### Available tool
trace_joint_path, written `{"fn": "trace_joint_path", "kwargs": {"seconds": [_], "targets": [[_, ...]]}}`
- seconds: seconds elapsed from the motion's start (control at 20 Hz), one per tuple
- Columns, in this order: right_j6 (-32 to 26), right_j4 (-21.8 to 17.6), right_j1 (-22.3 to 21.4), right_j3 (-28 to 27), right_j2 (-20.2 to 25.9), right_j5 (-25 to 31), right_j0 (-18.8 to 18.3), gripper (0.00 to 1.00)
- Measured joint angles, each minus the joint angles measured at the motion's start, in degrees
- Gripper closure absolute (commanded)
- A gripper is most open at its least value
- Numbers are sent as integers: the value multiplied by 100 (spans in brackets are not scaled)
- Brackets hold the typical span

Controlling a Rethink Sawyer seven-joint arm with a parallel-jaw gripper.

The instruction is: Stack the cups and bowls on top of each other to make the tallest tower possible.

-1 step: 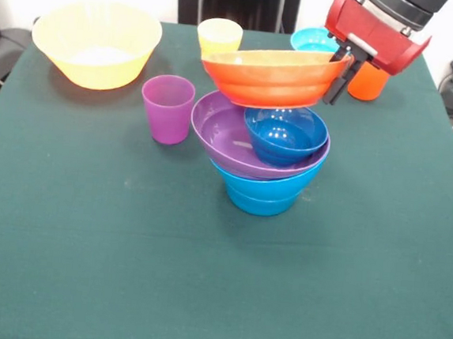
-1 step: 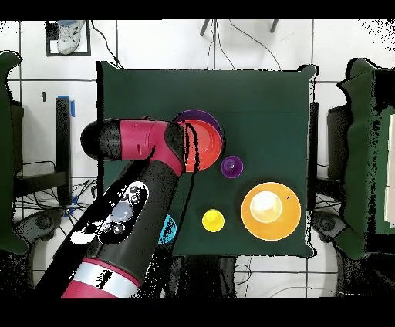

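While the fingers (image 1: 340,72) pinch the rim of the orange bowl (image 1: 270,76), that bowl hangs tilted over the tower (image 1: 267,161) mid-desk: a blue bowl at the base, a leaning purple bowl on it, a small dark blue bowl inside. This looks like the placing step. Next, level the bowl, centre it, lower it, then let go gently, since the pile already leans.

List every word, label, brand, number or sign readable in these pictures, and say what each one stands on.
None can be read.
The bowls, namely the orange bowl, purple bowl, dark blue bowl and yellow bowl, carry no print.
The cups, such as the purple cup, are plain too.
The arm's red housing shows no legible marking.
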Motion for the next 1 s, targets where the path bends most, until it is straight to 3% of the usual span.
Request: {"fn": "trace_joint_path", "kwargs": {"seconds": [1.0], "targets": [[0, 22, 98, -14, -85, 1, 4, 100]]}}
